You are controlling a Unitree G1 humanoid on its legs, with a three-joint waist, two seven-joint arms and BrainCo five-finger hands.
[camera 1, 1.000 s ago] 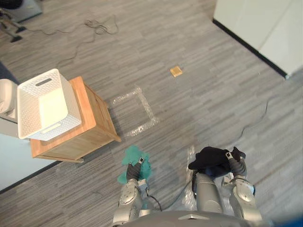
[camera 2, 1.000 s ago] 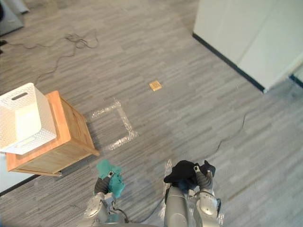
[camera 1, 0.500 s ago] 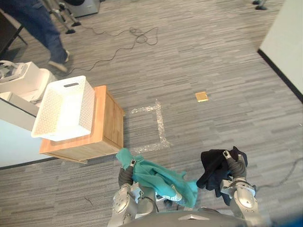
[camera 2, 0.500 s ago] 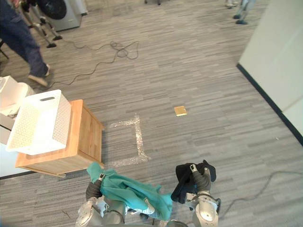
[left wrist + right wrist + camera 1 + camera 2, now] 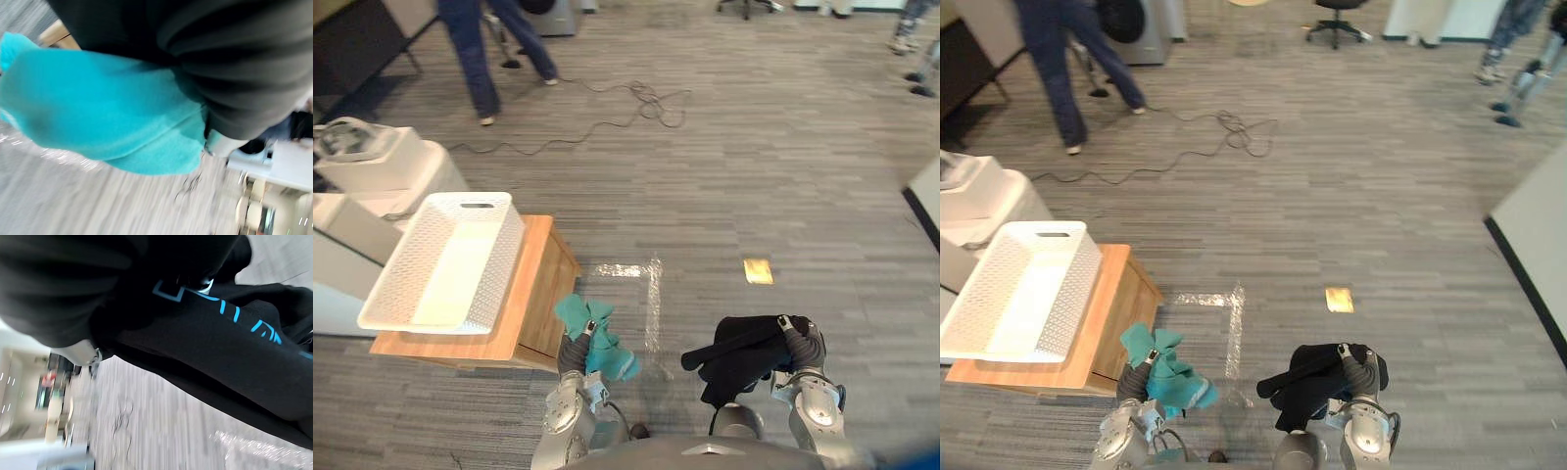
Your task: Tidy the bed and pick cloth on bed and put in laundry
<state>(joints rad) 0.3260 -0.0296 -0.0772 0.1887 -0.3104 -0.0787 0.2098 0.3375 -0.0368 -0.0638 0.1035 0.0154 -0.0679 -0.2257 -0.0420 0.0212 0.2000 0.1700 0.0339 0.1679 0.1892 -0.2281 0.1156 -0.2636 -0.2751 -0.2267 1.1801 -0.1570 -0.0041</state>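
**Operator:** What is different from a moment ago?

**Me:** Mostly my head has turned, so the whole view swung. The floor [image 5: 754, 147], the wooden stand [image 5: 543, 284] and the white basket [image 5: 499, 264] on it did not move by themselves. But they now lie just ahead of my left hand [image 5: 573, 354], to its outer side, where before they were further off. Half a second ago the teal cloth [image 5: 599, 343] trailed across toward my right hand [image 5: 798, 343]. Now it is gathered in one bunch at my left hand, which is clenched on it. My right hand is clenched on the black cloth [image 5: 739, 352] as before, and that cloth hangs inward from the hand.

**Operator:** What does this mean for the job?

**Me:** I judge both cloths are off the bed and I am arriving at the laundry basket. The drop is not yet done.

**Operator:** Any edges to mind?

**Me:** The corner of the stand is near my left hand, and a bare strip of wood lies between that edge and the basket. I think the hand must rise over the rim.

**Operator:** And room?

**Me:** Ahead of my right hand the floor is open. Tape marks [image 5: 651, 294] lie between both hands, and a small yellow square [image 5: 758, 271] is beyond the right one. A person [image 5: 475, 49] walks well apart, past the basket, and a cable [image 5: 636, 98] lies far ahead.
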